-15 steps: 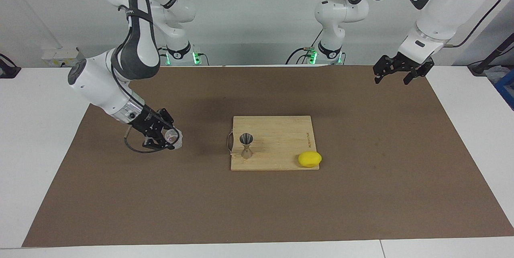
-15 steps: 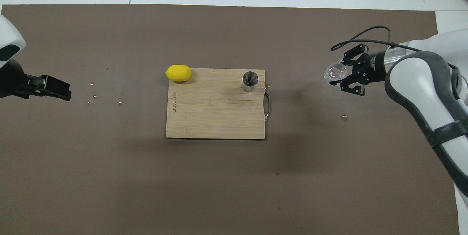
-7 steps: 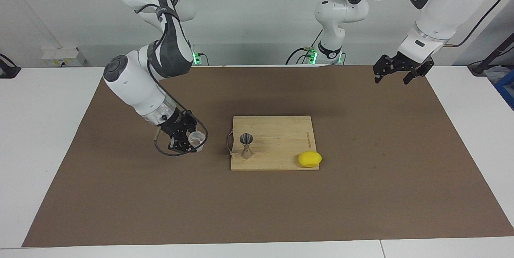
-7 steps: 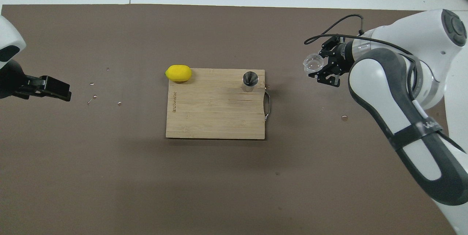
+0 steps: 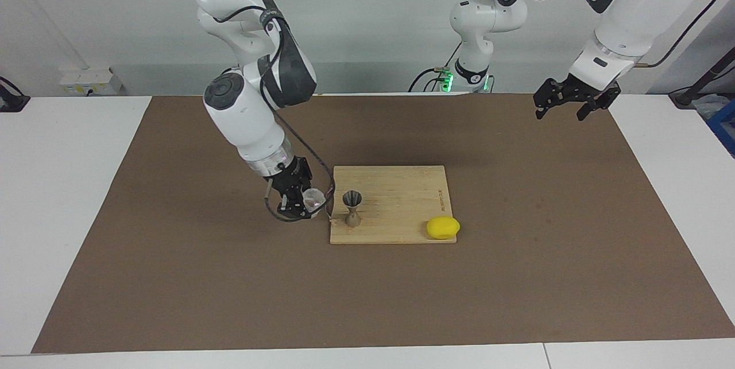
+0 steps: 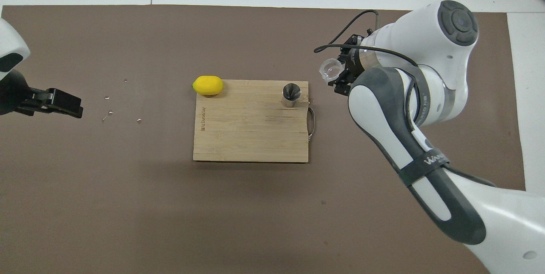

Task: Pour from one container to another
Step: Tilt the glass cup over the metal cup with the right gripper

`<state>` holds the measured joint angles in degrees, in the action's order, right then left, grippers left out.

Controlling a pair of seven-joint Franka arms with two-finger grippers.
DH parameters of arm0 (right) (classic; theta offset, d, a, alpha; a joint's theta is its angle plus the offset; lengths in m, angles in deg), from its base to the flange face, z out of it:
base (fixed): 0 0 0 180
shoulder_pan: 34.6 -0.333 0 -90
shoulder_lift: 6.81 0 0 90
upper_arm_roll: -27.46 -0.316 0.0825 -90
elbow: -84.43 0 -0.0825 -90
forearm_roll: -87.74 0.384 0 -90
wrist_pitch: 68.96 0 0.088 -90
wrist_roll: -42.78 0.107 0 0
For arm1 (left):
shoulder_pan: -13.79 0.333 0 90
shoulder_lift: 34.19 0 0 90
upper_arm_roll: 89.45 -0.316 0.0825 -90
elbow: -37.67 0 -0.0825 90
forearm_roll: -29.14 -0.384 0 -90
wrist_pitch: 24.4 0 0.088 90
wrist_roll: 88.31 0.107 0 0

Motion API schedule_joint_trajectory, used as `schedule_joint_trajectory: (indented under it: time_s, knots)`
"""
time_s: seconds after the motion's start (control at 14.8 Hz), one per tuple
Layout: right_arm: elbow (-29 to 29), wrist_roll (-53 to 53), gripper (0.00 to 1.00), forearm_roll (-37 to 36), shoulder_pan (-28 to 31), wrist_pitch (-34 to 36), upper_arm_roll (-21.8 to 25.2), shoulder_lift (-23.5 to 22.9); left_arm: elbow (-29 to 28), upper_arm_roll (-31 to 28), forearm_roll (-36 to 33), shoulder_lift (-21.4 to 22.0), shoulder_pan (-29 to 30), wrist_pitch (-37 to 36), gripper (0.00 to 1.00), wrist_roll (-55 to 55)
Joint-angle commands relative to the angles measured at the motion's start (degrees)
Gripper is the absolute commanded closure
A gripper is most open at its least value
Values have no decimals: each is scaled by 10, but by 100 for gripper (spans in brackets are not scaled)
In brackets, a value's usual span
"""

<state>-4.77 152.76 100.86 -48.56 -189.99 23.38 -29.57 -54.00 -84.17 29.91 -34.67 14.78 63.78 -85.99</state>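
Since the earlier frame we see the right arm has swung in toward the middle, carrying the small clear ribbed glass cup point(image 5: 313, 199) from the mid-left of the facing view to just beside the handle end of the pale bamboo cutting board point(image 5: 396, 185). The right gripper point(image 5: 298, 201) pinches the glass between its fingertips, roughly upright with its mouth facing up, over the brown mat just short of the board's edge. The small silver hourglass-shaped metal jigger point(image 5: 352, 208) stands upright on the board near that edge, close to the glass but apart from it. The left gripper point(image 5: 569, 100) waits in the upper right of the facing view, jaws spread and empty, over the mat's corner.

We judge the glass light, rigid, smooth and breakable, so a firm hold across its ribbed wall, as now, seems best; the ribs should help against slipping. The jigger looks light and narrow-waisted, easy to knock over, and its mouth is a small target.

The facing view shows the glass's height above the mat and the gap to the jigger. The overhead view shows the glass's point(image 6: 331, 69) open rim, the jigger's point(image 6: 291, 93) conical bowl, scattered droplets point(image 6: 108, 113) at middle left, and the yellow lemon point(image 6: 207, 85) at the board's corner.
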Motion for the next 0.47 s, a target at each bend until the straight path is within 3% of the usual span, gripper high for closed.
schedule_joint_trajectory:
  time_s: [0.0,0.41]
  knots:
    - [44,24,100,-43,-18,15,-1,-31,-18,-7,5,16,-6,10,0,6]
    - [67,31,100,-108,-49,43,-1,-49,-18,-7,5,16,-5,10,0,6]
